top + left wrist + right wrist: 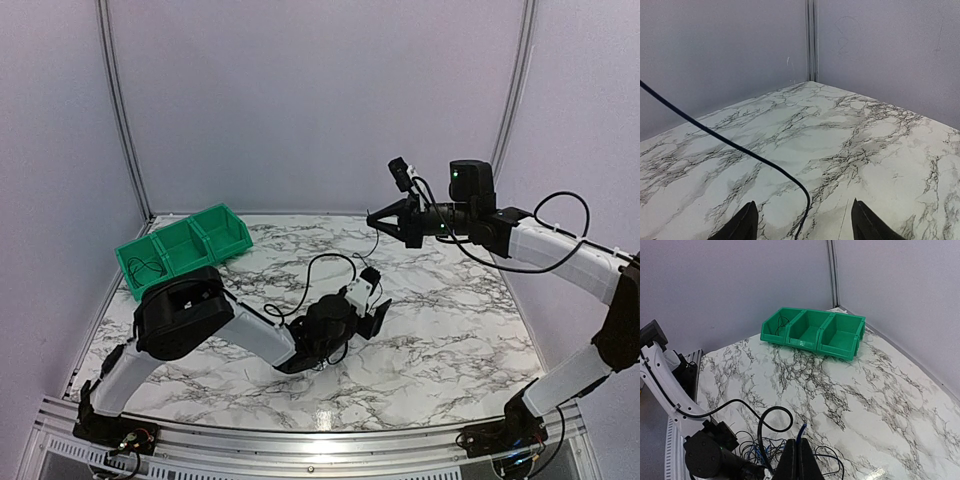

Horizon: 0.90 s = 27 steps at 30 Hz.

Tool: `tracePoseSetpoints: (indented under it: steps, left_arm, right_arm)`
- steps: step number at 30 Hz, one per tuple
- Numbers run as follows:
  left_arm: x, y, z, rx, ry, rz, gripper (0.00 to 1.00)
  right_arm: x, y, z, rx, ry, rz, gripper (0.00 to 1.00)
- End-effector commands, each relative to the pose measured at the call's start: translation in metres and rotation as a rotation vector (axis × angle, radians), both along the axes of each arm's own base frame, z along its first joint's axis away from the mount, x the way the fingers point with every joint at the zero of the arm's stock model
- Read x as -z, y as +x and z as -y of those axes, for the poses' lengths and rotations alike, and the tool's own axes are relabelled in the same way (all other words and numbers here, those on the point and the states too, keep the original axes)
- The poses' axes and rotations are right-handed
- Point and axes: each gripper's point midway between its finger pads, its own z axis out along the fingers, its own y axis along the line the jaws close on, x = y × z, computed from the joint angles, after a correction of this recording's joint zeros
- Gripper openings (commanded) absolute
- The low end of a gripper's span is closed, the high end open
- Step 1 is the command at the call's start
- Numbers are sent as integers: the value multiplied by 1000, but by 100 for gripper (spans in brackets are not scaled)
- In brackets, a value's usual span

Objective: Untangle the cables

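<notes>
Green bins point(185, 245) set at the far left of the marble worktop point(450, 330), left fingers point(742, 222) held wide open with nothing gripped, tangled cables point(757, 450) piled by the left arm, one blue cable point(802, 431) pinched in the closed right fingers point(799, 460), high above the pile

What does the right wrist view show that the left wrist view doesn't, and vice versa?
Only the right wrist: the green bins, the tangled cables, the left arm, and the right fingers shut on a blue strand. Only the left wrist: the left fingers, open, with one black cable running between them. Both: the marble table and grey walls.
</notes>
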Motion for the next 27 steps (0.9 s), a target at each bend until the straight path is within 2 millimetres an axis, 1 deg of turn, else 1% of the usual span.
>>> tracePoseSetpoints:
  steps: [1, 3, 6, 8, 10, 12, 14, 16, 17, 19, 21, 22, 23, 25, 27]
  left_arm:
    - [21, 8, 10, -17, 40, 9, 66]
    - [22, 12, 19, -15, 40, 12, 66]
    - [32, 19, 26, -23, 57, 3, 61]
    - [33, 21, 30, -13, 50, -2, 50]
    - [32, 20, 31, -5, 44, -5, 34]
    - [26, 17, 29, 3, 34, -10, 20]
    - [11, 12, 26, 14, 17, -1, 13]
    - [2, 2, 20, 37, 9, 10, 10]
    - [-8, -4, 19, 57, -2, 21, 9]
    - [-27, -17, 17, 112, -21, 39, 7]
    - [-48, -31, 13, 164, -40, 61, 2]
    - [-60, -36, 11, 178, -54, 70, 0]
    - [-70, -40, 6, 184, -63, 78, 0]
    - [-94, -47, -3, 194, -89, 94, 0]
    - [-117, -54, -13, 206, -114, 110, 0]
  right_arm:
    - [-7, -4, -1, -31, 31, -6, 0]
    - [-10, -7, -3, -48, 43, -16, 0]
    - [-12, -9, -3, -57, 50, -23, 0]
    - [-12, -10, -3, -60, 51, -24, 0]
    - [-11, -7, -2, -49, 45, -18, 0]
    - [-9, -3, 0, -28, 35, -8, 0]
    - [-6, 5, 6, 9, 21, 4, 0]
    - [0, 16, 13, 65, -9, 39, 0]
    - [5, 25, 18, 111, -34, 60, 0]
    - [16, 50, 34, 260, -95, 98, 0]
    - [31, 77, 58, 422, -154, 103, 0]
    - [41, 86, 69, 476, -180, 90, 0]
    - [49, 94, 78, 512, -196, 71, 0]
    - [66, 105, 88, 543, -216, 25, 0]
    - [84, 110, 88, 536, -237, -27, 0]
